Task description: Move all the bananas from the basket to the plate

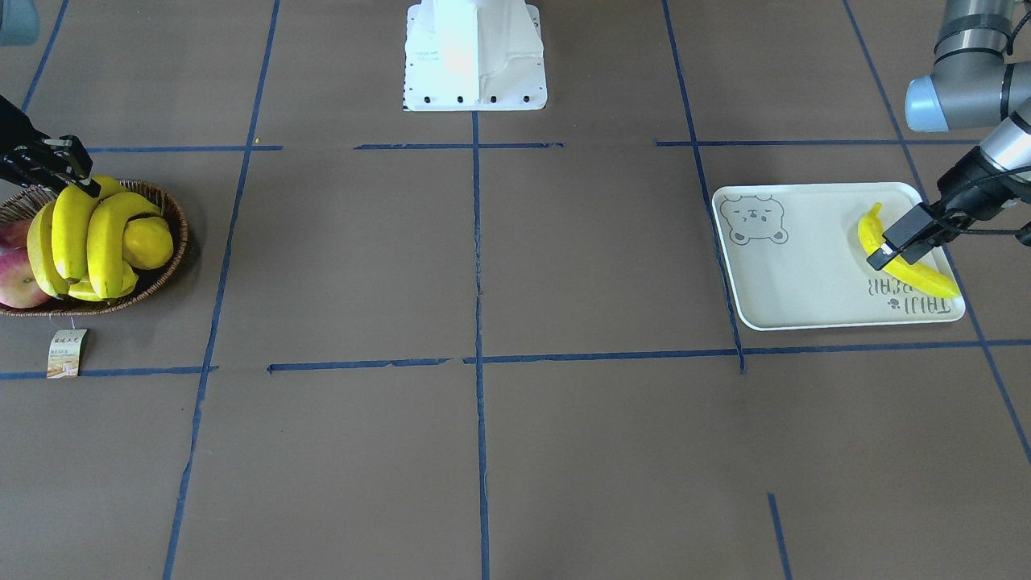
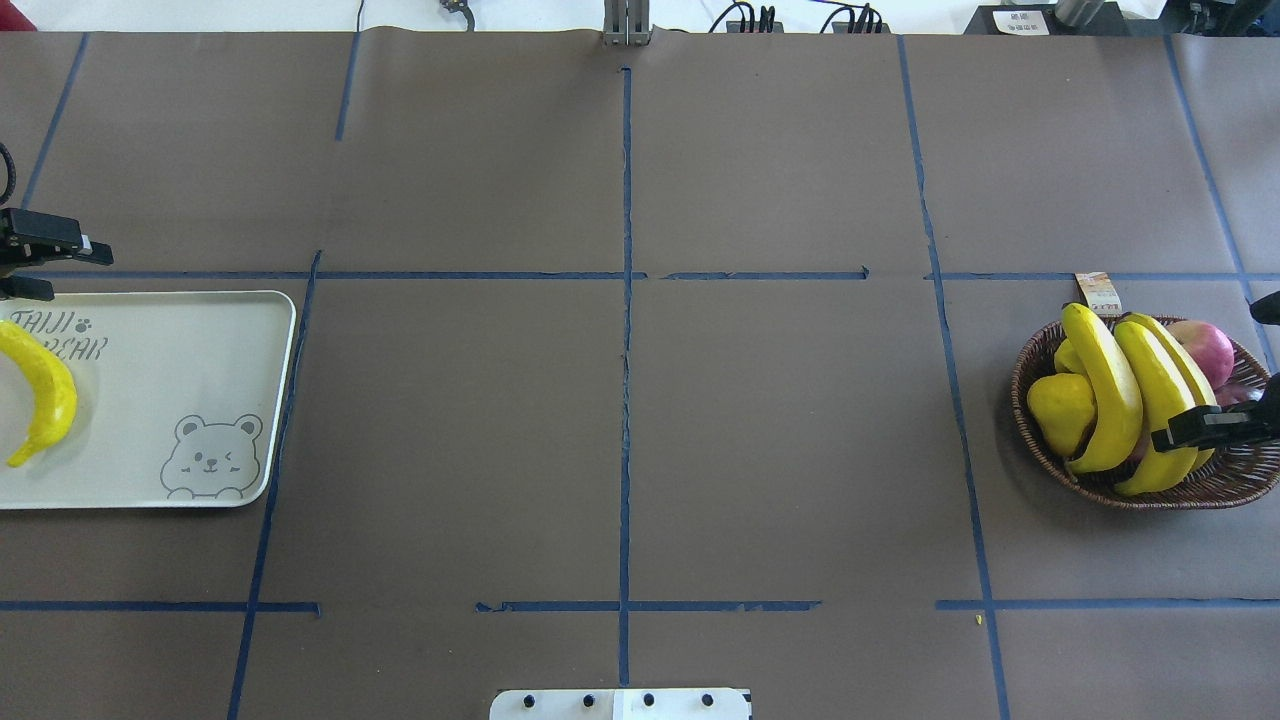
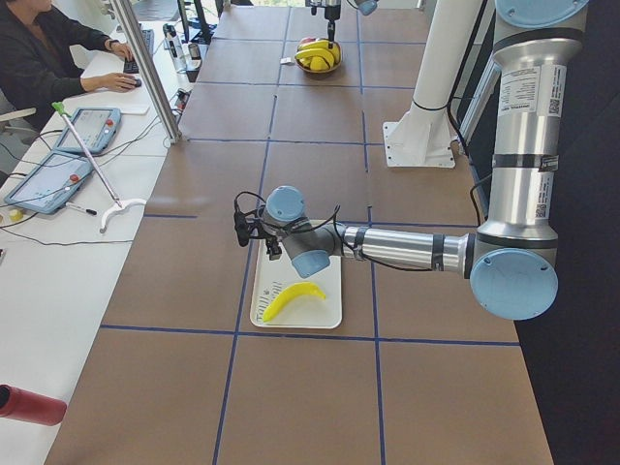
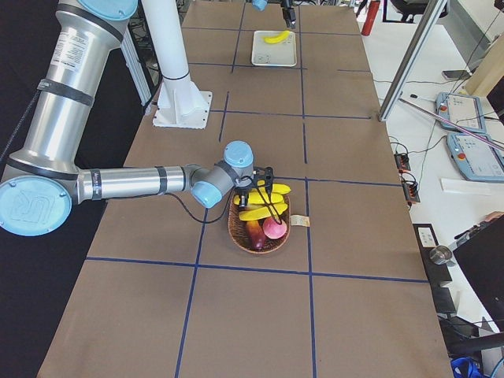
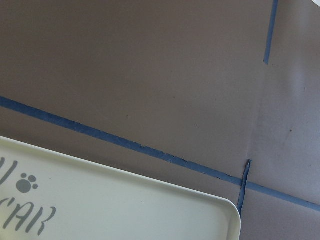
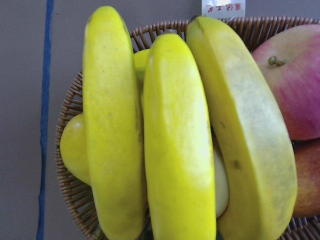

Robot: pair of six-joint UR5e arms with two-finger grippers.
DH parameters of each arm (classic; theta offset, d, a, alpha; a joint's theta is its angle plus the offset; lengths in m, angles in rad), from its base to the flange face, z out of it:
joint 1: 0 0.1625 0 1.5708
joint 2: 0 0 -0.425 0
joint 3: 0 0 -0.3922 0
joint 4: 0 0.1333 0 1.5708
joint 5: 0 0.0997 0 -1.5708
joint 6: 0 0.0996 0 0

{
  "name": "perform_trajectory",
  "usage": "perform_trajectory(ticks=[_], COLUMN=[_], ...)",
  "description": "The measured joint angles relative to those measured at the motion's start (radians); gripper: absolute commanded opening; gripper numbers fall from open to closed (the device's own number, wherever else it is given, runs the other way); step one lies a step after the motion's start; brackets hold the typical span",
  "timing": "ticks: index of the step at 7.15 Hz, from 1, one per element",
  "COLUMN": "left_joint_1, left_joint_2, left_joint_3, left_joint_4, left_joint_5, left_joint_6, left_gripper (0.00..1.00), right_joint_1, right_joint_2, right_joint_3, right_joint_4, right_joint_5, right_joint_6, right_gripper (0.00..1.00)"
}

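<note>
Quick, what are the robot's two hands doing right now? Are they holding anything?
Left gripper: open, holding nothing, by the plate.
Right gripper: half open and closing, holding nothing, over the bananas in the basket.

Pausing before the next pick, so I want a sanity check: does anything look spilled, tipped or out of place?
Nothing stands out. One banana lies flat on the plate. Three more bananas rest piled in the upright basket with the other fruit.
</note>
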Motion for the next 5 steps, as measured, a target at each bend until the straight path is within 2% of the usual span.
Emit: perform_trajectory(ticks=[2, 5], left_joint_1=[-0.001, -0.002], left_joint_2=[0.000, 0.000], left_joint_3=[-0.007, -0.012], left_joint_4=[0.001, 0.002], left_joint_5=[-0.002, -0.002], left_joint_6=[-0.002, -0.004], left_gripper=[0.99, 0.99], right_joint_1=[0.071, 0.275], right_joint_2=[-0.013, -0.020], right_joint_3=[0.035, 0.098], right_joint_4=[-0.002, -0.009], right_joint_5=[0.023, 0.213], right_joint_6=[-0.005, -0.049], right_gripper=[0.02, 0.00])
